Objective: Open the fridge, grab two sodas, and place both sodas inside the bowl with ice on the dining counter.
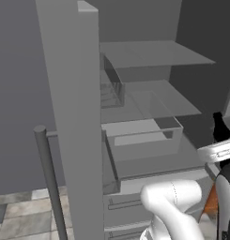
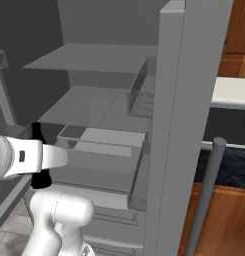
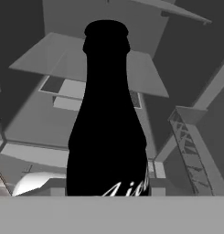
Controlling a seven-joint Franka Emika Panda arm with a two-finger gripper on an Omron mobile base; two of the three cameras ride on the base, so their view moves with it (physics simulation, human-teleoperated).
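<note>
The fridge point(image 1: 149, 117) stands with both doors swung wide, showing grey shelves and a clear drawer point(image 2: 101, 150). A slim black soda bottle point(image 3: 109, 128) with a narrow neck stands upright and very close in the hand view, between the fingertips. From the base views the bottle point(image 1: 221, 125) hangs in front of the fridge opening, clear of the shelves, with my gripper point(image 1: 221, 157) shut around its lower body. My white forearm crosses the bottle point(image 2: 38, 132) at mid height. The red soda, the bowl and the dining counter are out of view.
The open left door point(image 1: 72, 117) with its bar handle point(image 1: 48, 183) rises close on the left. The right door point(image 2: 174, 130) and its handle point(image 2: 206, 195) stand on the right, with wood cabinets point(image 2: 229, 220) behind. Door bins point(image 3: 189, 146) line the inside.
</note>
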